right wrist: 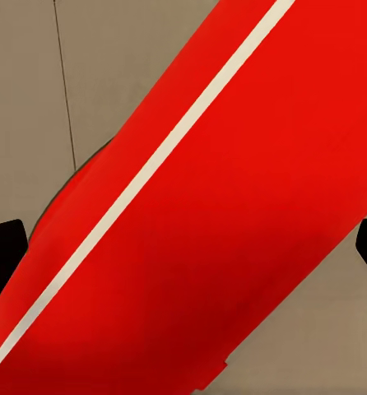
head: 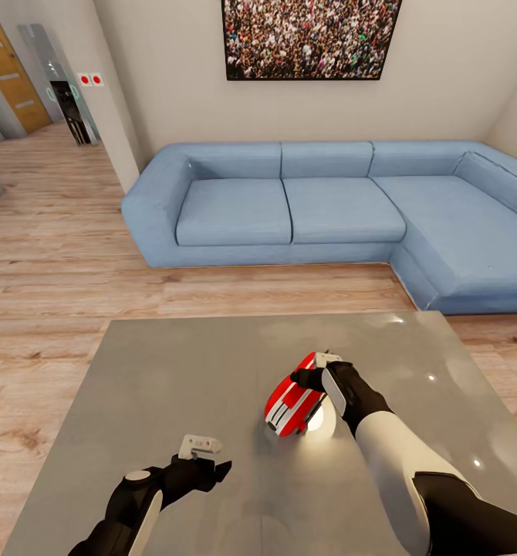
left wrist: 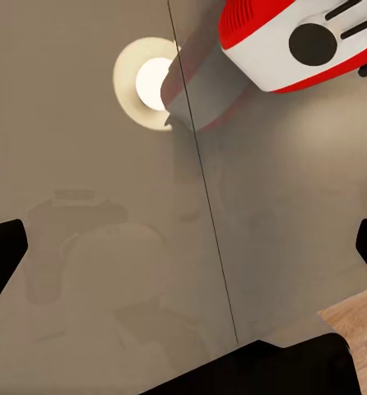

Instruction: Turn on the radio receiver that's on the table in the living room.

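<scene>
The red radio receiver with white stripes lies tilted on the glossy grey table, right of its middle. My right gripper hangs directly over the radio's far end, open, and the radio's red shell spans the space between its dark fingertips; whether they touch it I cannot tell. My left gripper is open just above the table, a little nearer and to the left of the radio. From the left wrist, the radio's white face with its round dark dial sits ahead of the spread fingers.
A blue L-shaped sofa runs along the far wall and down the right side, under a crowd photo. Light wood floor surrounds the table. A lamp's bright reflection glares on the tabletop beside the radio.
</scene>
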Tool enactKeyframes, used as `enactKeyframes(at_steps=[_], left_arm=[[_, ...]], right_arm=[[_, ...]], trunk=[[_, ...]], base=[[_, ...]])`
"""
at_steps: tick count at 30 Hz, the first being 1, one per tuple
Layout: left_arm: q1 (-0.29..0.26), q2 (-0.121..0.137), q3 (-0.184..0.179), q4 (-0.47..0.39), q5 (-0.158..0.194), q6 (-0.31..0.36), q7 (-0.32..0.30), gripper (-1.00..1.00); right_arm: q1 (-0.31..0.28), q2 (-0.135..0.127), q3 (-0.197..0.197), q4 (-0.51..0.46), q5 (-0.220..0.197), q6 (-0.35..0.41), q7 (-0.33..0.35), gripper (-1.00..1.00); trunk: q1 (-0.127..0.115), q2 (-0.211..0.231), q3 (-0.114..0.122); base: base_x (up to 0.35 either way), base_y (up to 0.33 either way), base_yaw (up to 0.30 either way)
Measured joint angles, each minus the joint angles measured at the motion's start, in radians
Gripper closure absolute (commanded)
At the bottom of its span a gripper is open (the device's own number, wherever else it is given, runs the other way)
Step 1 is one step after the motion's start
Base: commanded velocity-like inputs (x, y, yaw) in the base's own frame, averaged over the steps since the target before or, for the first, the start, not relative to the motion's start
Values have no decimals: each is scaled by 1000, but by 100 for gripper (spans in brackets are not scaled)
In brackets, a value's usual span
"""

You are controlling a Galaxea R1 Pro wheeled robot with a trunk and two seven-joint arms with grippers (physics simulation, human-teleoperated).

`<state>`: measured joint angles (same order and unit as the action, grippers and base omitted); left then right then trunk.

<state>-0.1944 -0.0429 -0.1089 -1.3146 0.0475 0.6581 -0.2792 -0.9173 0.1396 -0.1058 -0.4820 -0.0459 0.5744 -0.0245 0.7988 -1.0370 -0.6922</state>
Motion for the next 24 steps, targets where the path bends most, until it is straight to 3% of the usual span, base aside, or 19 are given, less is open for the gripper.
enactKeyframes(at_steps=[24], left_arm=[[0,0,0,-1,1,0,-1,-100]], right_arm=[[0,3,-10,22,-16,-36,-1,-100]], trunk=[[0,0,0]], base=[[0,0,0]])
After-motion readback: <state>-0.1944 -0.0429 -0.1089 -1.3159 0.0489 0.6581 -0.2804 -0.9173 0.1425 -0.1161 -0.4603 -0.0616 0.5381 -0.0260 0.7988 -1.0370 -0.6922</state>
